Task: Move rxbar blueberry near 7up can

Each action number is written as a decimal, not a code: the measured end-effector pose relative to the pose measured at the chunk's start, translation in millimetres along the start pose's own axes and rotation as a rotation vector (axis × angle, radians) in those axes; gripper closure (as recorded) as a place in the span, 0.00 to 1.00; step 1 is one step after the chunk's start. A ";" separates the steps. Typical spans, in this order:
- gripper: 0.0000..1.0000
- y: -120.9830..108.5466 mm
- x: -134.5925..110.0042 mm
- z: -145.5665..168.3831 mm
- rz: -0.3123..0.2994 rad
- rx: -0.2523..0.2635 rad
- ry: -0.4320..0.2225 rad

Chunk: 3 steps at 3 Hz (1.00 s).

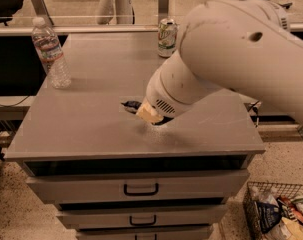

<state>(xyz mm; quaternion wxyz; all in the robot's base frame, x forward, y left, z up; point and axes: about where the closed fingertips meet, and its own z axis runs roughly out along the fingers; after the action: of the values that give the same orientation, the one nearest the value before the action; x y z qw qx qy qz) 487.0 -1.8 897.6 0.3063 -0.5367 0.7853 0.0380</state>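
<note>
1 water bottle upright, tabletop left | 1 rxbar blueberry at front-middle, dark end showing just left of my hand | hand low over it, grip state I cannot tell | 1 7up can upright at rear, well apart from bar

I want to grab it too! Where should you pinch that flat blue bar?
Probably across its narrow width, but I cannot tell whether the rxbar blueberry is already in my gripper, or whether it is lifted off the cabinet top. The tool sits over it, hiding most of it.
</note>
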 end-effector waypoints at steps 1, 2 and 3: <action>1.00 -31.6 12.6 2.7 -0.013 0.057 -0.024; 1.00 -88.6 28.5 11.7 -0.047 0.121 -0.062; 1.00 -141.5 42.6 26.0 -0.120 0.160 -0.092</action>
<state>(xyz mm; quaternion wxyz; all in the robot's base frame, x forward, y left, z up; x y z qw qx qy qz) 610.9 -86.2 892.4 0.3854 -0.5543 0.7375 -0.0187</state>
